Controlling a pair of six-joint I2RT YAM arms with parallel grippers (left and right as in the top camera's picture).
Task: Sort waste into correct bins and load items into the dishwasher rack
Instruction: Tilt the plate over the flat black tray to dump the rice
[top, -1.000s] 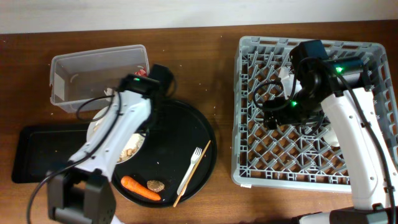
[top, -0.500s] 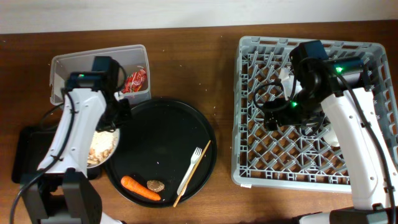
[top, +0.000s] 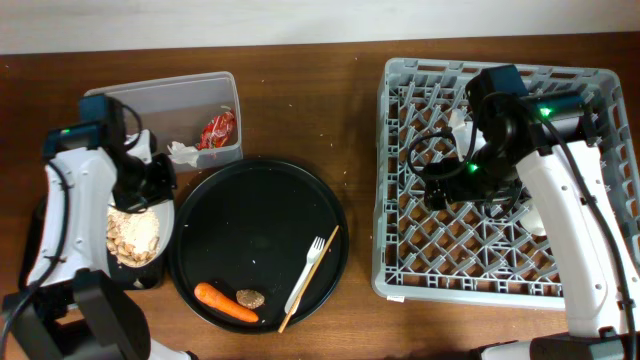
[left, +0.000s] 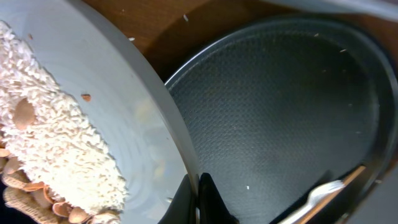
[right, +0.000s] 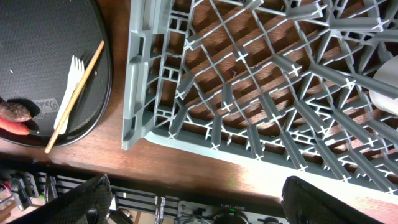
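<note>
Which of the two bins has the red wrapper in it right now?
The clear plastic tub at the back left: the red wrapper lies at its right end, beside a crumpled napkin. The shallow black tray in front shows no wrapper.

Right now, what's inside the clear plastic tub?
A red crinkled wrapper and a crumpled white napkin lie toward the right end of the clear tub. The left arm covers its left end, so anything there is hidden.

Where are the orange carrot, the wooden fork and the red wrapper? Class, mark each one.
orange carrot (top: 225, 302), overhead view, middle of its body.
wooden fork (right: 68, 92), right wrist view, handle just below the tines.
red wrapper (top: 218, 130), overhead view, centre of its crinkled surface.
</note>
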